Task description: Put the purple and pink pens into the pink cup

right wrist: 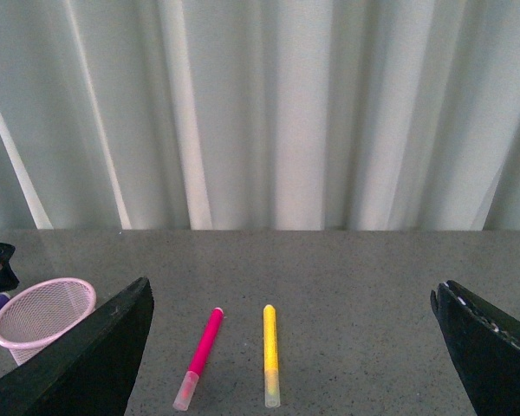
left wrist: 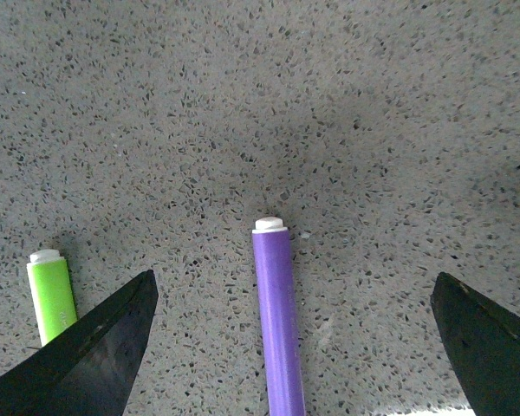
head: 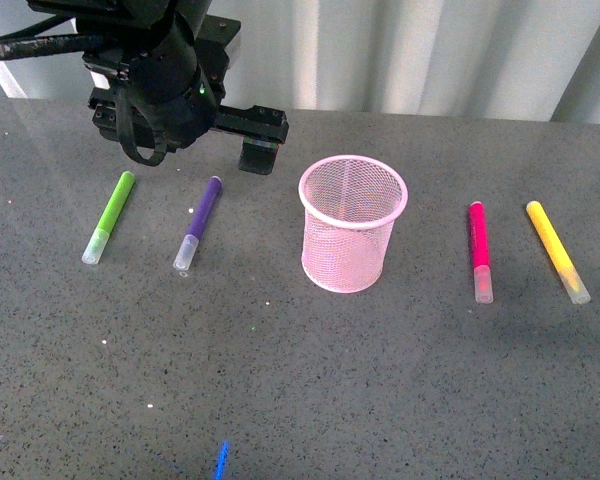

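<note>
The purple pen [head: 200,222] lies flat on the grey table, left of the upright pink mesh cup [head: 350,225], which has nothing in it. The pink pen [head: 478,245] lies to the cup's right. My left gripper [left wrist: 292,290] hovers open above the purple pen's [left wrist: 276,329] capless end, a finger on either side and neither touching it. In the front view the left arm [head: 170,85] hangs over the table's back left. My right gripper [right wrist: 290,293] is open and holds nothing; it sits well back from the pink pen [right wrist: 203,342] and the cup [right wrist: 42,312].
A lime-green marker [head: 111,214] lies left of the purple pen and shows beside the left finger [left wrist: 52,295]. A yellow marker [head: 556,248] lies right of the pink pen. A white curtain [right wrist: 269,113] hangs behind the table. A small blue streak [head: 221,460] marks the near edge.
</note>
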`<state>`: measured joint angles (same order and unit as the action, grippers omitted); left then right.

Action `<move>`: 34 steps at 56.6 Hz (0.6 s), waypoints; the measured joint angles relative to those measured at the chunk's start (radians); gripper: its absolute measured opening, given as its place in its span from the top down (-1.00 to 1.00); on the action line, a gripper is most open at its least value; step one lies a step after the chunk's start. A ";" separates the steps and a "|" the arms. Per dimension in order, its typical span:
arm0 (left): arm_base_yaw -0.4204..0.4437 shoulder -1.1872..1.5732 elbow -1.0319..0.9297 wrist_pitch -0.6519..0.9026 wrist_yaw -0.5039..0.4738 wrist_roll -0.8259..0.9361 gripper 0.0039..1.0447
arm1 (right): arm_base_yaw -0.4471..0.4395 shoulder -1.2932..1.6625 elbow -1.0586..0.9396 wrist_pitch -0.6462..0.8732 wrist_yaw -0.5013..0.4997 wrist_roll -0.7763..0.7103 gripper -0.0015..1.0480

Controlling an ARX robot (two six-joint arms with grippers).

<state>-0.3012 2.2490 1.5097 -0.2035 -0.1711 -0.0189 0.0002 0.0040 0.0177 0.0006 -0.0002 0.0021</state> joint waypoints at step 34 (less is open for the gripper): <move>0.008 0.131 0.087 -0.018 -0.015 -0.002 -0.88 | 0.000 0.000 0.000 0.000 0.000 0.000 -0.86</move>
<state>-0.2935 2.3798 1.5963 -0.2218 -0.1860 -0.0204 0.0002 0.0040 0.0177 0.0006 -0.0002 0.0021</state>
